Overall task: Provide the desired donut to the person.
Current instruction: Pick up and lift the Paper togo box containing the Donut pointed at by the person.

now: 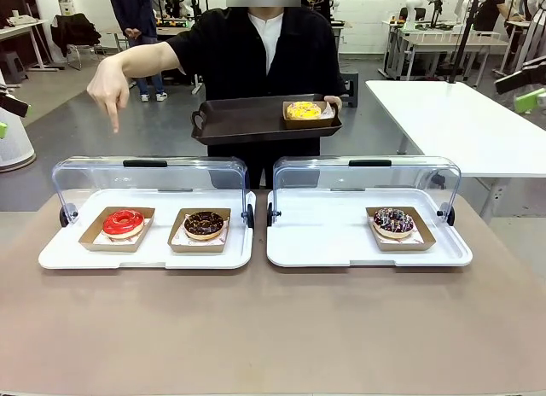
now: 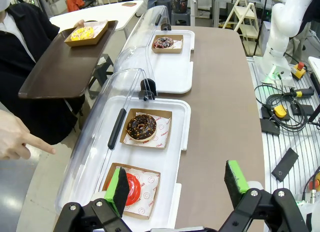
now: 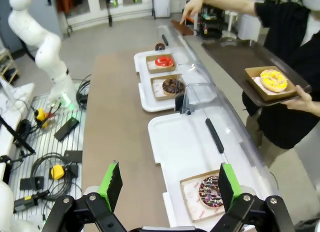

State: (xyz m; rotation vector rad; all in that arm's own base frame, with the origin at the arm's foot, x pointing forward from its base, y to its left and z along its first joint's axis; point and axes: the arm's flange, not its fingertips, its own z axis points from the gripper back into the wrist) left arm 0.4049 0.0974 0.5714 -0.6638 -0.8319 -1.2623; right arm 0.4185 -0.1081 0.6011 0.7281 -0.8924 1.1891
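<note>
Gesture set the target: the person's hand (image 1: pixel 109 90), at far left, aimed an index finger down toward the red donut (image 1: pixel 124 222). It sat in its cardboard box at the left end of the left white tray (image 1: pixel 60 258), with the clear lid (image 1: pixel 149 176) swung back. That looked like the desired one, not the chocolate donut (image 1: pixel 204 224) just beside it.

The left end effector (image 2: pixel 176 182) hung high off the desk's left side with its green pads spread wide and nothing between them; the red donut lay just beyond one pad. A good pick would probably take the box by its near wall rather than squeeze the glaze. It would then lift level, clear the lid, and set down on a bare part of the dark serving tray (image 1: pixel 247 123) the person held, beside the yellow donut (image 1: pixel 304 111).

The sprinkled donut (image 1: pixel 393 221) on the right tray needed no touching. The right end effector (image 3: pixel 168 181), likewise spread and empty, could wait.
</note>
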